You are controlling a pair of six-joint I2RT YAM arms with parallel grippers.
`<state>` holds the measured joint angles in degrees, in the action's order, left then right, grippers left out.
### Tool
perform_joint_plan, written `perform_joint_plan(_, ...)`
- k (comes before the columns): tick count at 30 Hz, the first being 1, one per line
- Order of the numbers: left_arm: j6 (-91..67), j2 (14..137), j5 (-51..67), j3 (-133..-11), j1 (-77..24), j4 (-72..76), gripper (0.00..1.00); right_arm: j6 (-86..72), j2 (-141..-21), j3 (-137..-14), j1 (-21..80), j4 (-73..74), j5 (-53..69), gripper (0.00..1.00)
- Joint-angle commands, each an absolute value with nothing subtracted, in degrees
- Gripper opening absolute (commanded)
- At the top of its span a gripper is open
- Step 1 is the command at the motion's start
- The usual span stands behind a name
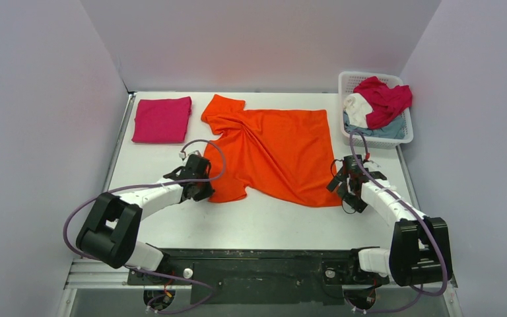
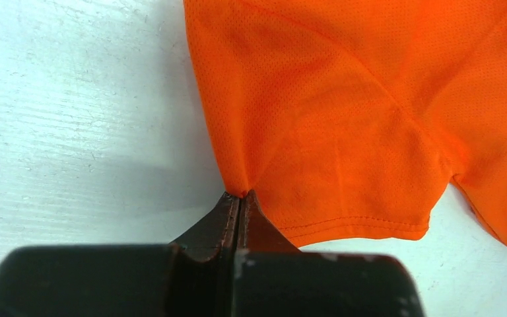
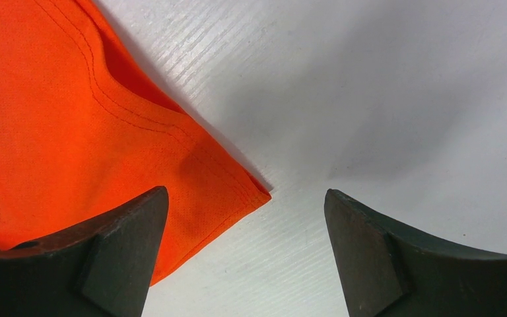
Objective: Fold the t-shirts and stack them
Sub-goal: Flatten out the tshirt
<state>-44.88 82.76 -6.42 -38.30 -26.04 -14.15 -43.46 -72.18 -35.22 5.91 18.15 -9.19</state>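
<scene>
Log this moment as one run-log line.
left gripper: shut on bright orange cloth t-shirt sleeve | right gripper: open over hem corner

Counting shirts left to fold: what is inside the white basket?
A crimson shirt lies on top, a white one beside it, grey-blue cloth beneath. Anything buried under these in the basket is hidden.

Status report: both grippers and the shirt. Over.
Left gripper shut on bright orange cloth t-shirt, at sleeve. Right gripper open at hem corner. Nothing blocking.
</scene>
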Motion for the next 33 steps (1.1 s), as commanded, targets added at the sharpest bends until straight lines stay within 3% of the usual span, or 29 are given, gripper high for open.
perform_joint_plan(1,-44.9,82.0,-9.4,-38.3,-26.8,-20.3,0.00,-43.0,-73.8,-35.3,5.5,19.0,-9.2,0.82)
perform_joint_plan(10,-45.7,79.8,-7.6,-38.0,-26.9,-18.8,0.00,-42.1,-78.9,-37.0,5.5,17.0,-6.3,0.63)
perform_joint_plan(29,-47.1,80.8,-7.3,-38.0,-26.8,-17.9,0.00,-48.8,-82.3,-40.4,15.1,23.6,-16.0,0.39)
perform_joint_plan(33,-47.3,80.0,-7.2,-37.7,-26.8,-17.8,0.00,-49.9,-83.1,-40.7,15.3,23.5,-17.5,0.22)
